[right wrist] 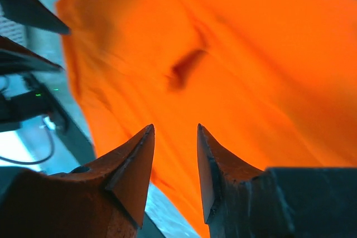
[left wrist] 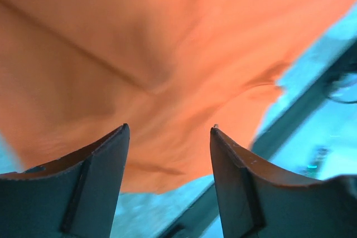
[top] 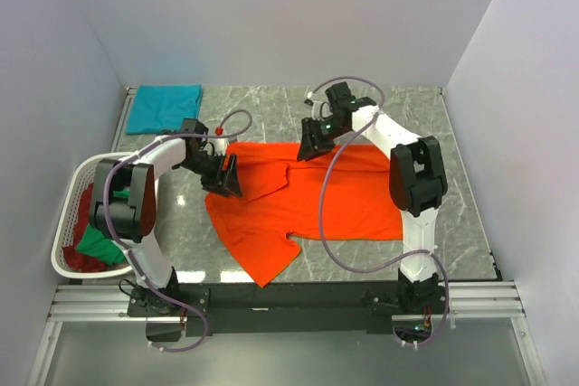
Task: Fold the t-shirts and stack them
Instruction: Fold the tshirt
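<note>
One orange t-shirt point(top: 308, 201) is spread out on the table point(top: 452, 124) | left claw point(left wrist: 169, 132) and right claw point(right wrist: 175, 131) are seen released above it, nothing gripped | cloth is judged light, limp, easily bunched | hold is best taken at sleeve and hem edges, both layers pinched

White slatted basket point(top: 71, 192) at left edge — grey marble table point(top: 434, 124)

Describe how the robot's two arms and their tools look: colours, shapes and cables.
The left arm and right arm have white links with bulky black joint housings. A thin greyish-purple cable loops loosely along each. The left tool and right tool each end in two dark, wedge-shaped fingers tapering to points.
</note>
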You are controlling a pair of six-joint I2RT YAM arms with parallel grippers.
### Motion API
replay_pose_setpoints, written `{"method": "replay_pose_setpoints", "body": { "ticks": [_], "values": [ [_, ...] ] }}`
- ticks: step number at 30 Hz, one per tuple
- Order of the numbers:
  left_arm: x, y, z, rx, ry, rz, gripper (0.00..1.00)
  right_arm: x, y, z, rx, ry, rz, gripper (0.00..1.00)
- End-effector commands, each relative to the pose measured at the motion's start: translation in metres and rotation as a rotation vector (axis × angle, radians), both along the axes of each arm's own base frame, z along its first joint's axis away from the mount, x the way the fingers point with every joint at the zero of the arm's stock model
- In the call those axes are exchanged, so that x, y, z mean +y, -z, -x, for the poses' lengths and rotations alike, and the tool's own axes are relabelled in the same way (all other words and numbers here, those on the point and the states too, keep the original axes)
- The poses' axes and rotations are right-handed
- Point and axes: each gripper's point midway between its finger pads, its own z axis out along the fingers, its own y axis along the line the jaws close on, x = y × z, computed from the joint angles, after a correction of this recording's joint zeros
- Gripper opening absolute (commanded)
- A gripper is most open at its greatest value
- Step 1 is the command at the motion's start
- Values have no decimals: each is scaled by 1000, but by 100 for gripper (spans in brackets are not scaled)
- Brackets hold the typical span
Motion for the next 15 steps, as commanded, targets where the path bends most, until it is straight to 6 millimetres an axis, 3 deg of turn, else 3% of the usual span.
{"method": "replay_pose_setpoints", "body": {
  "ticks": [1,9,15],
  "values": [
    [-35,-33,7,24,-41,201,65,35,-4,2,12,8,-86,44],
    [-30,-9,7,67,-136,160,60,42,35,11,102,9,-12,46],
    [-30,8,6,126,-184,153,60,45,46,16,130,16,2,53]
  ]
}}
